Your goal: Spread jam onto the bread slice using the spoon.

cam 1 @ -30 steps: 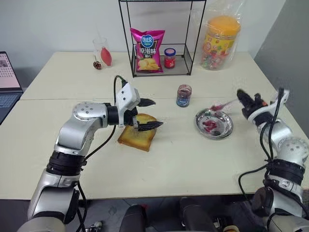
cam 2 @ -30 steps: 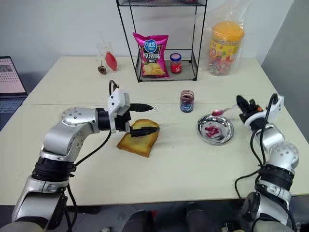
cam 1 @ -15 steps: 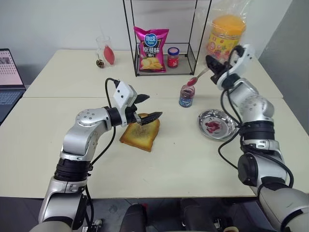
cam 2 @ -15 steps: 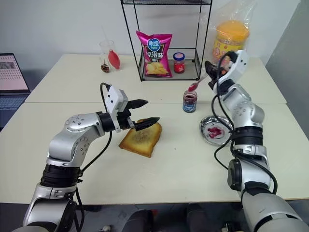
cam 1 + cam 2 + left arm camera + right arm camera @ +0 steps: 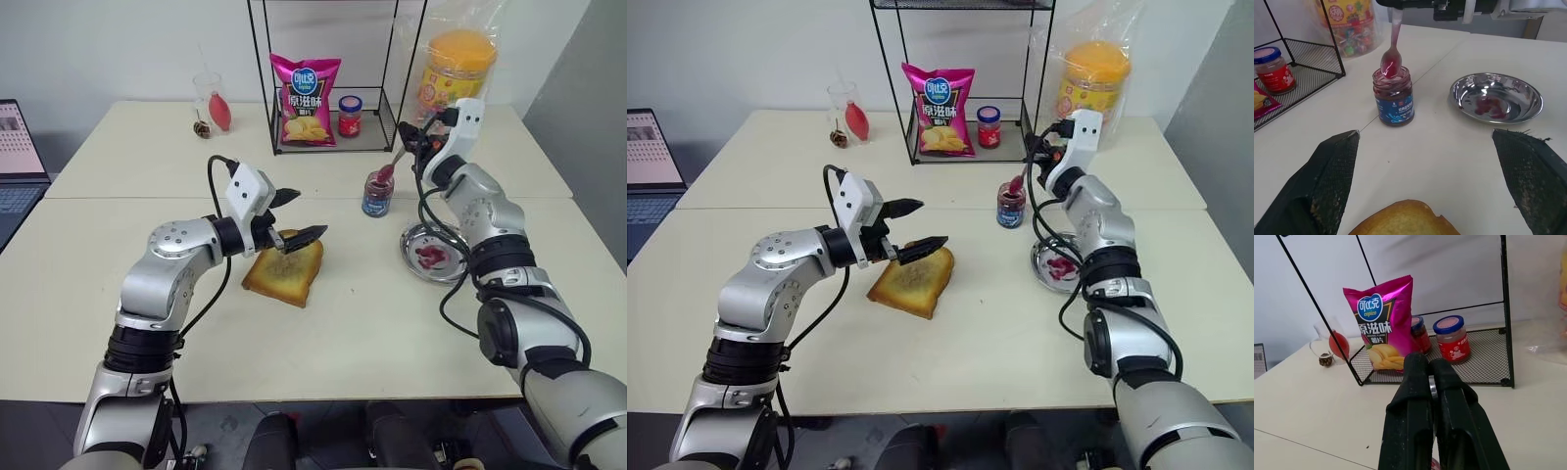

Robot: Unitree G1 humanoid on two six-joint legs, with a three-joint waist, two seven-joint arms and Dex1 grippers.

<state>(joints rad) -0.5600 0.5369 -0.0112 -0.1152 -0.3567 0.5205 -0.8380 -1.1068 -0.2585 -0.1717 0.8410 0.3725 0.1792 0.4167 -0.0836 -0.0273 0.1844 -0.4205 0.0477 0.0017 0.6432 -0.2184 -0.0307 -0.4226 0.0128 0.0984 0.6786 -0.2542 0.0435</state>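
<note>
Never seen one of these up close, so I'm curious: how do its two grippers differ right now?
The left gripper has its two black fingers spread apart and empty, hovering over the bread slice. The right gripper is shut on the spoon, held higher, with the spoon's jam-stained bowl at the mouth of the open jam jar. Both have two black fingers.

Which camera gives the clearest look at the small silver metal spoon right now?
The left wrist view: the small silver metal spoon hangs bowl-down at the mouth of the open blue-labelled jam jar, its bowl stained red. Both eye views show it small and far. The right wrist view shows a sliver of handle between the shut right gripper.
</note>
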